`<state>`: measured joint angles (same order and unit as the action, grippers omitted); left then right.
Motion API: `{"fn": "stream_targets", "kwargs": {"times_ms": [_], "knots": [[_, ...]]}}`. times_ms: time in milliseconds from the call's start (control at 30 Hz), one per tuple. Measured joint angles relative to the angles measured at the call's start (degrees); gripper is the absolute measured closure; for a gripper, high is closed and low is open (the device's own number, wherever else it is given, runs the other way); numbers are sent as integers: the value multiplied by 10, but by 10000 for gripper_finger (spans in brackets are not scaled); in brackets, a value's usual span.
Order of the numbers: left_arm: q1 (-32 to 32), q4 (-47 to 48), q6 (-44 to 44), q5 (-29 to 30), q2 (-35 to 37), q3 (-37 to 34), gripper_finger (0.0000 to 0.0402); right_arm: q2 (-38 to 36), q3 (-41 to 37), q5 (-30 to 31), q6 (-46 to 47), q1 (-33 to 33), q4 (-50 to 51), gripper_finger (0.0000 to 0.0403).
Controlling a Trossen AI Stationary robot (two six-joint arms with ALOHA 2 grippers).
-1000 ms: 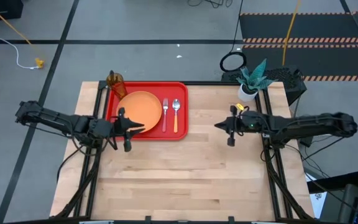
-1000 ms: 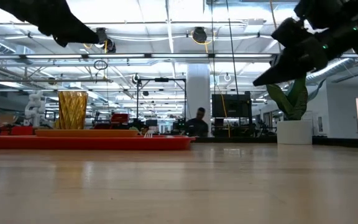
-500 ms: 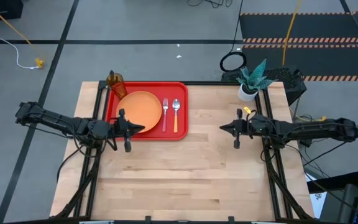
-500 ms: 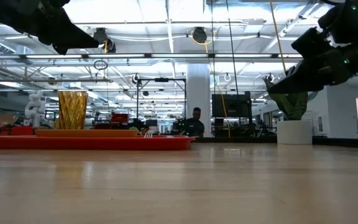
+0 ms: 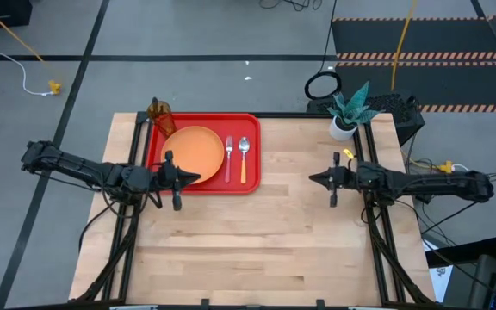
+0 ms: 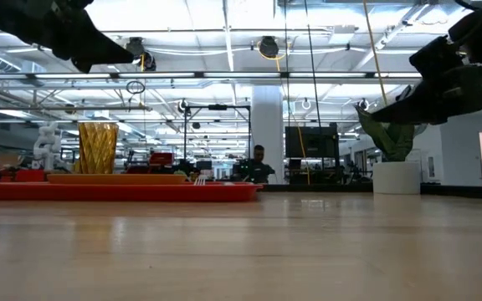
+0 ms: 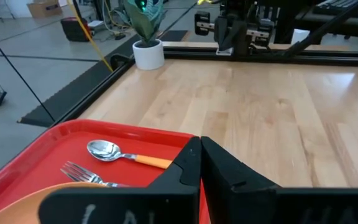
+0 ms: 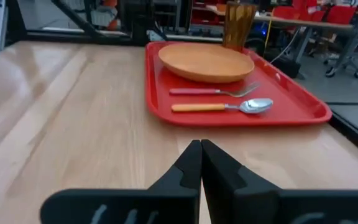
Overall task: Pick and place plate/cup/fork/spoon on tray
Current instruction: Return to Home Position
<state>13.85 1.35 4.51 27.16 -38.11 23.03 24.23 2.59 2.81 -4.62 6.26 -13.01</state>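
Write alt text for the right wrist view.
A red tray on a wooden table holds an orange plate, a red-handled fork and an orange-handled spoon, with an amber cup at its far end. The right gripper shows in the foreground, shut and empty.

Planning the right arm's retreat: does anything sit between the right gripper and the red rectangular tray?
Nothing: in the high view, only bare wooden table lies between the right gripper and the red rectangular tray; the right wrist view agrees.
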Motion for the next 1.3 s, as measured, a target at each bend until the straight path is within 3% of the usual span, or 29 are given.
{"fn": "stream_targets", "kwargs": {"times_ms": [300,800,1300], "knots": [[0,-34,-20,-1,12,0,397,-93,-1,0,-2,0,62,403],[-7,36,-95,13,141,0,390,-236,-3,-43,14,0,133,403],[-23,62,-91,8,165,0,393,-237,-17,-37,44,-43,120,403]]}}
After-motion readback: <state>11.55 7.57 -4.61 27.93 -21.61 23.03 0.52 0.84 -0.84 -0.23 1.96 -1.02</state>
